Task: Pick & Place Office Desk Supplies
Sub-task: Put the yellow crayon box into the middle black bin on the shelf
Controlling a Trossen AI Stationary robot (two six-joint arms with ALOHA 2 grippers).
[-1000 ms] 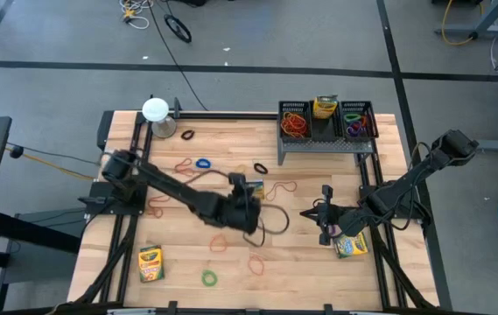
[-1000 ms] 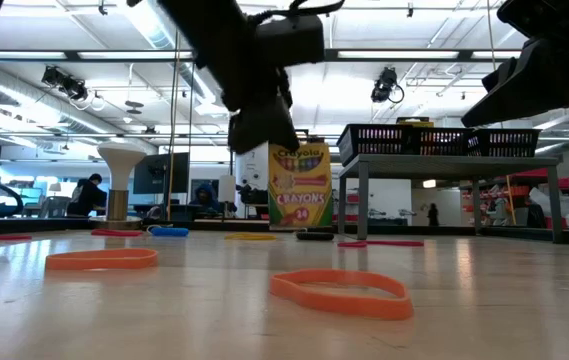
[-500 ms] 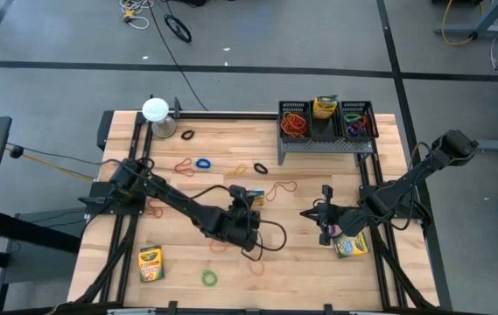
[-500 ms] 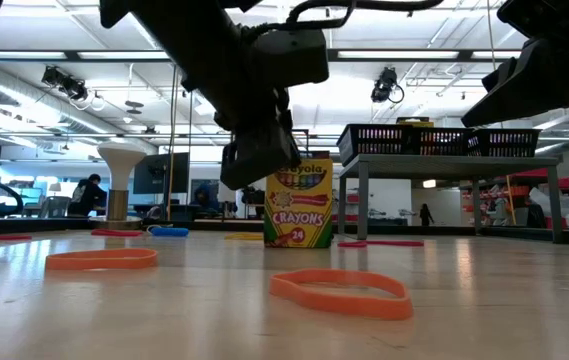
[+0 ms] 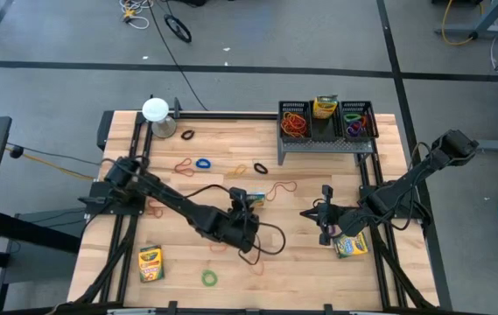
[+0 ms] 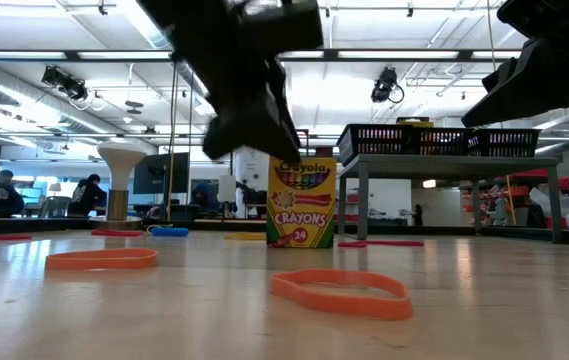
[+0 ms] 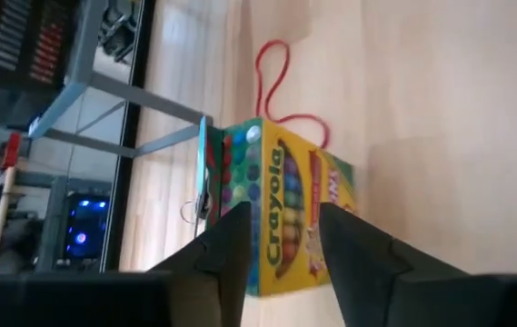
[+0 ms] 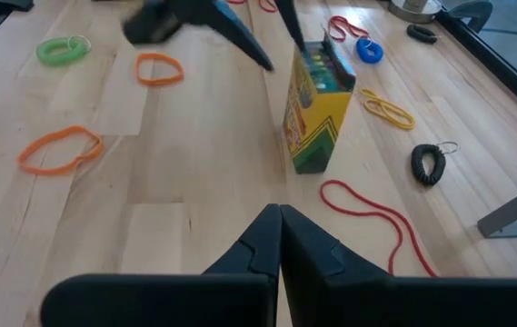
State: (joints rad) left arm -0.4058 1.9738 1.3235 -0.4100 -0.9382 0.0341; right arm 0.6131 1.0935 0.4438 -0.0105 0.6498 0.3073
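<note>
Released since a moment ago, the cardboard crayon box (image 6: 301, 203) stands upright; left pincer (image 6: 254, 125) apart above it

A black wire-mesh compartment rack (image 5: 326, 131) stands on thin grey legs at the far right edge of the light wooden table (image 5: 196, 254). A white round-topped object (image 5: 155, 109) sits at the far left corner. Black cables (image 5: 175, 26) trail across the grey floor beyond.

Grey floor (image 5: 257, 35) with dark stripes, loose cables (image 5: 177, 26), bright ceiling lights (image 6: 414, 55)
</note>
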